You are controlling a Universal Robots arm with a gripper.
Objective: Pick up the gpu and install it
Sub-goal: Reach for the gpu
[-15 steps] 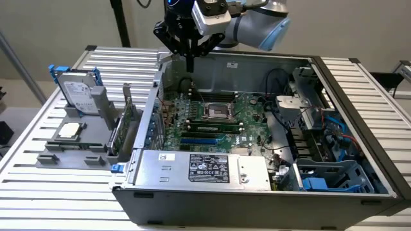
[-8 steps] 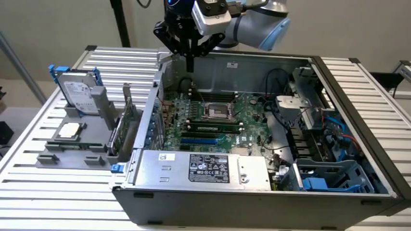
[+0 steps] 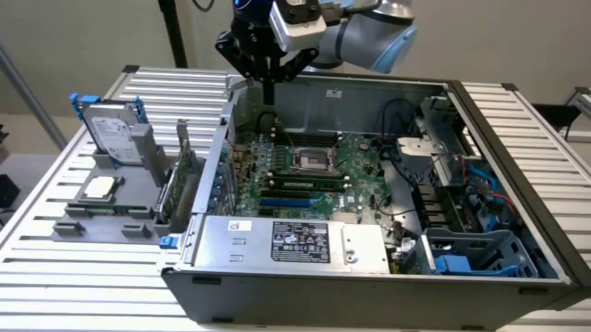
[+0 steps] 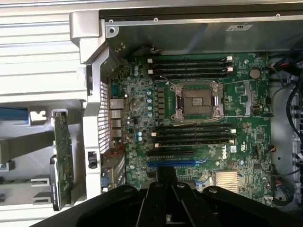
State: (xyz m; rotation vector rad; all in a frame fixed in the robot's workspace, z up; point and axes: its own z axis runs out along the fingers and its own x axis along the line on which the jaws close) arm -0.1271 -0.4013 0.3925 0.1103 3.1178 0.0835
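Note:
The gpu (image 3: 182, 173) stands on edge in a grey holder (image 3: 102, 228) just outside the open computer case, on the exterior view's left. In the wrist view the gpu (image 4: 63, 161) appears edge-on as a thin green board beside the case's rear wall. My gripper (image 3: 268, 95) hangs above the far corner of the case, over the motherboard (image 3: 305, 173), with its black fingers shut and nothing between them. In the wrist view the gripper (image 4: 164, 178) points down over the blue slot (image 4: 170, 163) on the motherboard (image 4: 236, 137).
A silver hard drive in a blue frame (image 3: 115, 135) and a small square chip (image 3: 99, 188) also sit in the grey holder. Inside the case are the empty processor socket (image 4: 198, 100), memory slots, the power supply (image 3: 295, 242) and cables (image 3: 452, 187) on the exterior view's right.

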